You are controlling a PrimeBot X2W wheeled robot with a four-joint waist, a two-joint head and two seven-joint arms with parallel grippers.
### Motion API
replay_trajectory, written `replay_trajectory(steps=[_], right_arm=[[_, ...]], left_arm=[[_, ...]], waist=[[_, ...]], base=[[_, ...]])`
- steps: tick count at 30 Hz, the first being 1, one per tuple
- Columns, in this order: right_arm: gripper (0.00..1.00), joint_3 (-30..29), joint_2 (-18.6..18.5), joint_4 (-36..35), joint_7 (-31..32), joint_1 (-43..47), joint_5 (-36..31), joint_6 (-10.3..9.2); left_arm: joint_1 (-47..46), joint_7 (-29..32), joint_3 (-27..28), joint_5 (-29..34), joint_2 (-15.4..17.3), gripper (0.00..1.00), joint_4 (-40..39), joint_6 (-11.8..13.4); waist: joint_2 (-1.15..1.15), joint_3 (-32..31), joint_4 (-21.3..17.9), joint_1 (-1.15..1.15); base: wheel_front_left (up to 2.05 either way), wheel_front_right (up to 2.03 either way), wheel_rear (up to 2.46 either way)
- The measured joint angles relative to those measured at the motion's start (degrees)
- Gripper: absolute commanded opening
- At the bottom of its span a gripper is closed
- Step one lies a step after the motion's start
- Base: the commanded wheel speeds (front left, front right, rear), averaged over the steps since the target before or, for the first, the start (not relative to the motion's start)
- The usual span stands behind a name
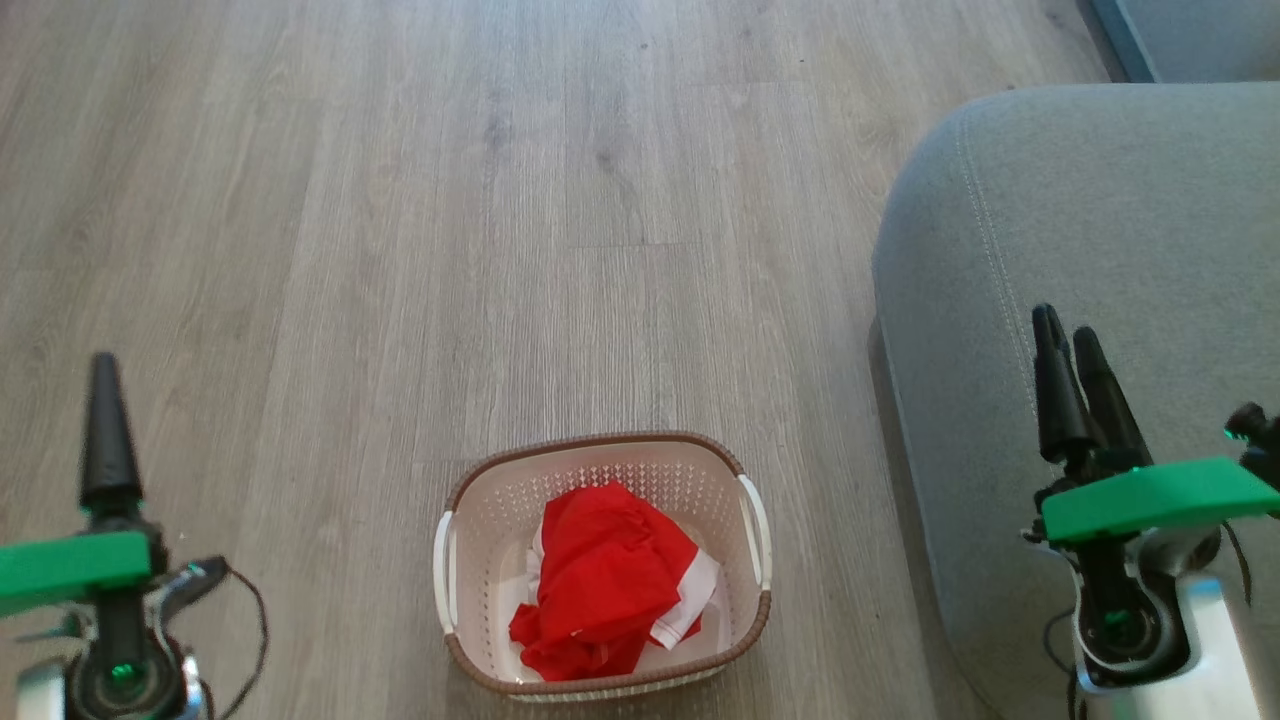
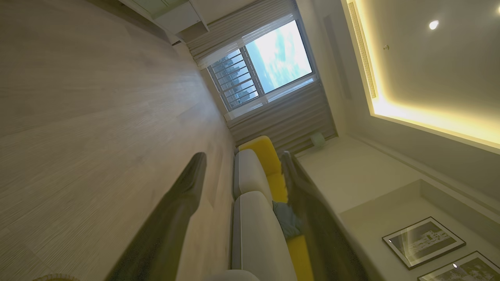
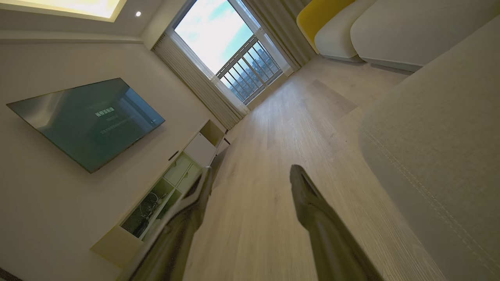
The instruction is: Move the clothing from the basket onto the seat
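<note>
As both arms move slowly, the left tool [image 1: 103, 365] sits low on the left above the wooden floor [image 1: 400, 250]. Its wrist view shows the two dark fingers [image 2: 183, 195] spread wide, with nothing between them and nothing touched. Over to the right tool [image 1: 1065, 325]: it is fully open too, and its fingers [image 3: 312, 210] are parted. It grips nothing, and in the head view it shows against the grey seat [image 1: 1100, 200].

Now the clothing [image 1: 600, 570]: a crumpled red heap with a strip of white trim [image 1: 690, 600] on its right side. It lies inside the basket [image 1: 600, 440], which stands on the floor between the two tools, well apart from both. The seat is just to the basket's right, with a strip of floor between them.

On to the writing: the right wrist view catches a television [image 3: 86, 121] on the wall with a line of pale characters on its dark screen, too small and blurred to read.
</note>
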Motion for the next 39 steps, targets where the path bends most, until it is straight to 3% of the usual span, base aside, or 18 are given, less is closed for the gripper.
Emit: replay_trajectory(steps=[7, 16, 22, 28, 39], right_arm=[[1.0, 1.6, -0.2, -1.7, -1.1, -0.5, -5.9, 0.0], [1.0, 3.8, -1.2, -3.3, -2.6, -2.4, -15.4, 0.0], [1.0, 4.9, -1.5, -4.0, -3.4, -2.6, -20.2, 0.0], [1.0, 5.8, -1.6, -3.8, -4.6, -2.6, -25.2, 0.0], [1.0, 7.0, -1.8, 2.7, -6.2, -2.6, -31.8, 0.0]], left_arm=[[-1.3, -1.2, 2.8, 3.6, -0.1, 1.0, -3.0, 0.0], [-1.8, -2.7, 2.8, 14.5, -0.1, 1.0, -10.2, 0.0], [-1.7, -3.6, -1.8, 23.5, -0.1, 1.0, -14.4, 3.2], [-0.7, -4.4, -10.4, 35.0, -0.1, 1.0, -16.6, 7.3], [1.8, -6.2, -21.2, 48.3, 0.5, 1.0, -11.1, 10.7]], waist=[[0.0, 0.2, 0.1, 0.0], [0.0, 0.7, 0.5, 0.0], [0.0, 0.8, 0.7, 0.0], [0.0, 1.0, 0.9, 0.0], [0.0, 1.0, 0.5, 0.0]], base=[[0.0, 0.0, 0.0], [0.0, 0.0, 0.0], [0.0, 0.0, 0.0], [0.0, 0.0, 0.0], [0.0, 0.0, 0.0]])
